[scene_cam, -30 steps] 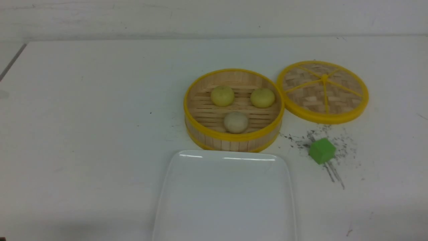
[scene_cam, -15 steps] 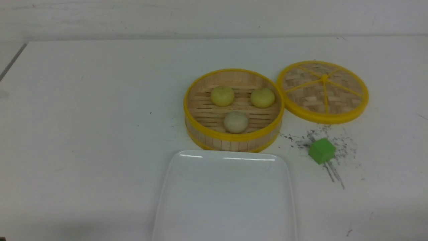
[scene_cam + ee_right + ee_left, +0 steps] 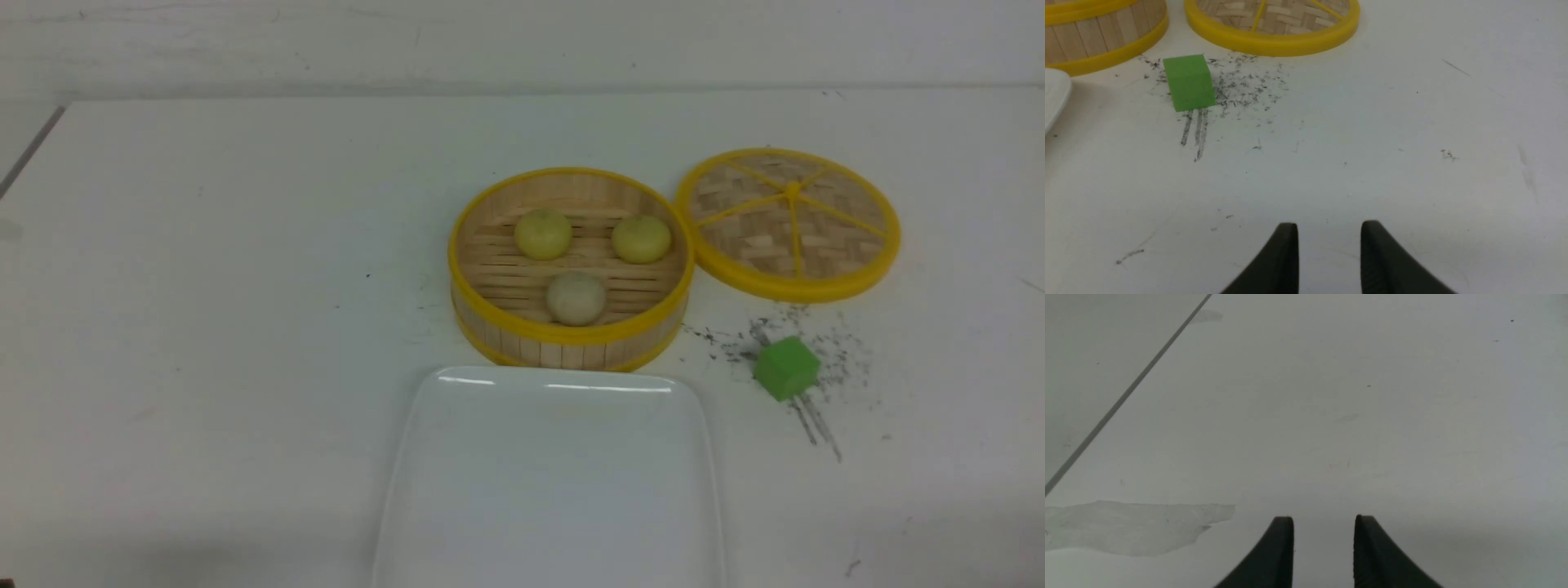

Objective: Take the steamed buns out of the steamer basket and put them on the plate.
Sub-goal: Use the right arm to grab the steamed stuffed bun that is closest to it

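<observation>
One white counter carries everything. The plate (glossy white) lies nearest the robot, just in front of the basket; the lid lies flat at the basket's right. Inside the basket sit the left bun, right bun and, nearer, the beige bun. A cube stands before the lid. Left pincer and right pincer gape, holding nothing.

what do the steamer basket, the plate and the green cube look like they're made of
Steamer basket: pale matte slats, likely bamboo; smooth yellow rims, perhaps plastic. Plate: glossy white with bright highlights, probably ceramic or melamine. Green cube: matte, even colour, maybe foam or painted wood; unclear.
</observation>
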Controlling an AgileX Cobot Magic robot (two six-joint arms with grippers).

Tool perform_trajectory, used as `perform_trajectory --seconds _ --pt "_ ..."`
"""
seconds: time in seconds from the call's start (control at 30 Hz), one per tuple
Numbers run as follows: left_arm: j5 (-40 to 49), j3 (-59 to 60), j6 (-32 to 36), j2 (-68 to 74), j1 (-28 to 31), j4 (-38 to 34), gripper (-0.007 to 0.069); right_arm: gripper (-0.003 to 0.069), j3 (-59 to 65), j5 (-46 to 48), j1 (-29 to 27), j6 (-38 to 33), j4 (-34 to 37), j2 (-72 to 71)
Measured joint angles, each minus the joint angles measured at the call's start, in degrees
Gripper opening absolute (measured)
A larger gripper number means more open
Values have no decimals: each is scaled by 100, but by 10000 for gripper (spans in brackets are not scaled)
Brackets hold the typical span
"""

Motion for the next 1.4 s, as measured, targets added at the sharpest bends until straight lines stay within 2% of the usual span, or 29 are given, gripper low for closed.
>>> perform_trajectory --seconds 0.6,0.8,0.9,1.17,1.4 --pt "0 0 0 0 0 0 240 242 0 -23 0 29 68 0" --pt "0 0 0 0 0 0 240 242 -149 -87 0 491 790 0" --pt "0 0 0 0 0 0 240 242 -681 -20 0 672 1259 0" --pt "0 0 0 0 0 0 240 242 -2230 639 0 676 1632 0" --pt "0 0 0 0 0 0 240 242 -2509 199 0 682 2110 0"
